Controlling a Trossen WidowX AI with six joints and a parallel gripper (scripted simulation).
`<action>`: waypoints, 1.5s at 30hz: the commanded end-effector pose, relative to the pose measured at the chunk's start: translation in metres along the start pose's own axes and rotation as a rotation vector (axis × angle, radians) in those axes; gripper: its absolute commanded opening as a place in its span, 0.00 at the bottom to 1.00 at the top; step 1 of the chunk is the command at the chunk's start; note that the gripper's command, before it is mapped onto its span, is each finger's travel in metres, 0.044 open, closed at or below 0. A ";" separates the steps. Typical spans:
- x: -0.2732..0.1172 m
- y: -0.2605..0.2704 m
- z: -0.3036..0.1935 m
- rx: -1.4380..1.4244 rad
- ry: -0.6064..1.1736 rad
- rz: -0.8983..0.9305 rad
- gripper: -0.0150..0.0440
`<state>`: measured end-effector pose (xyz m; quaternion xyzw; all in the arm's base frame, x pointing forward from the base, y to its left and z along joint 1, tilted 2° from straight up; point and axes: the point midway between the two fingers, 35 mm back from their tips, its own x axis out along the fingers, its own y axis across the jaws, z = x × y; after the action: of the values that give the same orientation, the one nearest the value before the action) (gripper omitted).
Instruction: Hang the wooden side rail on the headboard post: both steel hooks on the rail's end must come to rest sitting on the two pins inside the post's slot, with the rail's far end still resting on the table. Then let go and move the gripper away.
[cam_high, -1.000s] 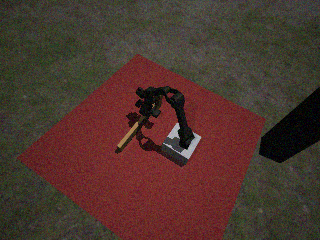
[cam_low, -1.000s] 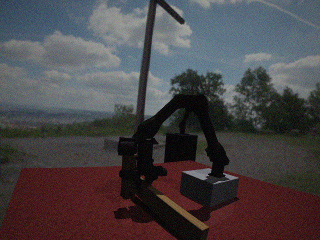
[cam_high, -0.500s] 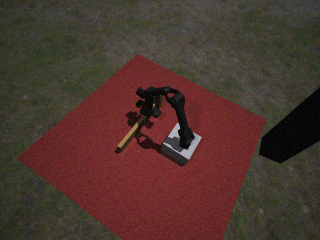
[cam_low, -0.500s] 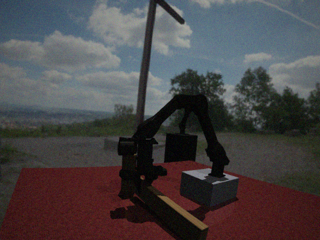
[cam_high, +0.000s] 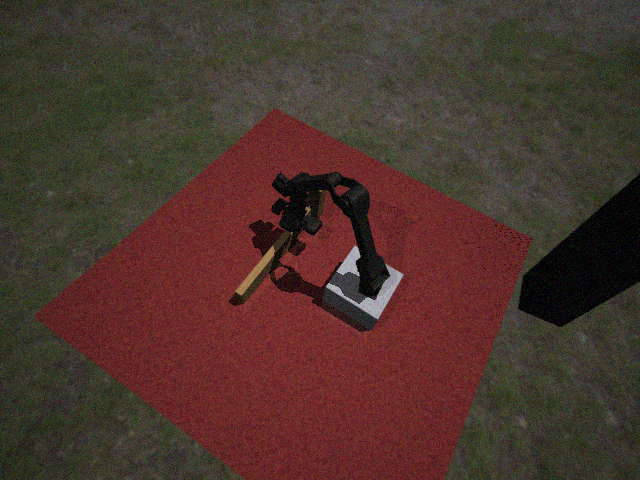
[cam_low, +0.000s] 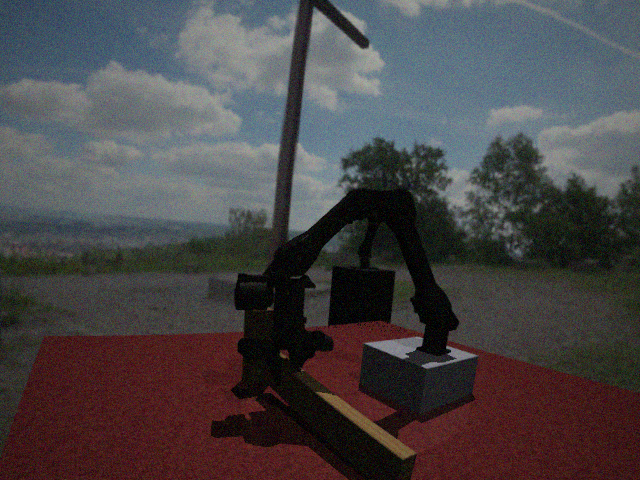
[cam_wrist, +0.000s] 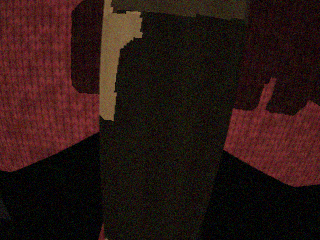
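The wooden side rail (cam_high: 258, 273) (cam_low: 356, 426) (cam_wrist: 170, 140) lies slanted across the red mat (cam_high: 206, 387) (cam_low: 103, 403). Its far end (cam_high: 241, 295) (cam_low: 400, 457) rests on the mat. My gripper (cam_high: 295, 227) (cam_low: 281, 364) is shut on the rail near its other end, right at the headboard post (cam_high: 321, 202) (cam_low: 256, 330). The post stands upright, mostly hidden behind the gripper. In the wrist view the dark rail fills the middle, with a lit strip (cam_wrist: 112, 65) along its left edge. The hooks, the pins and the slot are hidden.
The arm's grey base block (cam_high: 342, 302) (cam_low: 413, 382) stands to the right of the rail. A dark box (cam_low: 360, 294) and a tall pole (cam_low: 292, 129) stand behind the mat. A long dark slab (cam_high: 584, 268) lies off the mat's right side.
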<state>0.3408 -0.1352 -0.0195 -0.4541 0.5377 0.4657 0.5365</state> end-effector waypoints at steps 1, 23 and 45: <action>-0.003 -0.004 -0.002 -0.002 0.003 -0.011 0.25; 0.000 -0.002 -0.005 -0.002 0.004 -0.011 0.25; -0.001 -0.001 -0.007 -0.002 0.004 -0.011 0.25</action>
<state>0.3396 -0.1400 -0.0209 -0.4545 0.5363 0.4643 0.5387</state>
